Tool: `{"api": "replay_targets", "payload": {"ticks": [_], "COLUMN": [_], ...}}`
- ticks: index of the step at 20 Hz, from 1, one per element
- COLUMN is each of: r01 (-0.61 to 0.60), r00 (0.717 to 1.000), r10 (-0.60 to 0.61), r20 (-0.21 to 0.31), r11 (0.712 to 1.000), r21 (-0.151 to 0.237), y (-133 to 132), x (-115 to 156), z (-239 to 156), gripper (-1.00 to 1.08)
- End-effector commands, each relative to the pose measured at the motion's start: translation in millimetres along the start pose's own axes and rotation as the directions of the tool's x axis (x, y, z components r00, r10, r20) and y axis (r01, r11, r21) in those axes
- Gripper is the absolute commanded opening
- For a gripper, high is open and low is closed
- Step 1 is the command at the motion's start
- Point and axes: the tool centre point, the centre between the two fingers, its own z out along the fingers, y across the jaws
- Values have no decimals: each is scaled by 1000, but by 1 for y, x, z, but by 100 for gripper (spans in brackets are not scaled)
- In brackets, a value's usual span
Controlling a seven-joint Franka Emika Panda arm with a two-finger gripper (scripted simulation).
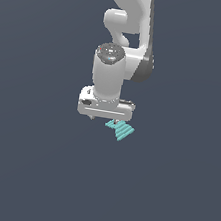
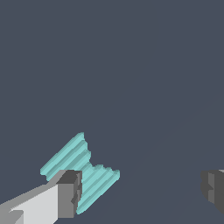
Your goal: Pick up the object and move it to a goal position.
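Observation:
The object (image 1: 121, 129) is a small teal flat piece with parallel ridges, pinched in the middle like a bow tie, lying on the dark grey floor. In the exterior view the white gripper (image 1: 105, 117) hangs just above it, the object poking out under the hand toward that view's right. The wrist view shows the object (image 2: 81, 170) beside and partly behind one grey finger pad (image 2: 70, 194), while the other finger pad (image 2: 213, 189) stands far off. The gripper (image 2: 140, 192) is open with nothing between its fingers; the object lies off to one side of the gap.
A plain dark grey floor (image 1: 32, 171) fills both views. The white arm (image 1: 128, 29) rises above the hand toward the top of the exterior view. No other objects or goal marker show.

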Motion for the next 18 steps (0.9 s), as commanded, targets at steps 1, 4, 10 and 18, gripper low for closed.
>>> {"api": "replay_targets", "payload": {"ticks": [1, 4, 10, 18], "r01": [2, 9, 72, 257], "r00": [1000, 1000, 997, 966], "r10": [-2, -9, -72, -257], "r20": [0, 0, 2, 6], "r11": [1000, 1000, 997, 966], "r21": [0, 0, -3, -8], "y": [0, -1, -8, -28], "x": [0, 0, -5, -21], "z": [0, 1, 10, 36], "gripper": [100, 100, 100, 100]}}
